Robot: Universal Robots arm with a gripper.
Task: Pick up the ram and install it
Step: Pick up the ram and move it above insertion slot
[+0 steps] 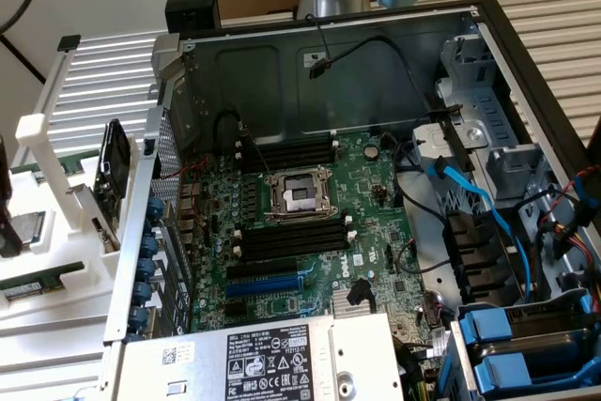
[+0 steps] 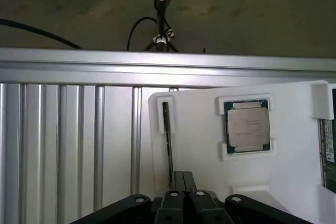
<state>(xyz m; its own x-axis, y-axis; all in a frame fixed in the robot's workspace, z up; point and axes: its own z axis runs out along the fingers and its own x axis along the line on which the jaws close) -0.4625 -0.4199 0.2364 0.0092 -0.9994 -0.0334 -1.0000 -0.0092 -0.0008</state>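
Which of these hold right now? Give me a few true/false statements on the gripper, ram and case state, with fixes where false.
1. The gripper is shut, with nothing between its fingers. True.
2. The ram is seated in a motherboard slot. False: the ram lies on the white tray at the exterior view's left, and the black slots look empty.
3. The processor chip sits in a pocket of the white tray. True.
4. The computer case is closed up. False: the computer case is open, with the motherboard exposed.
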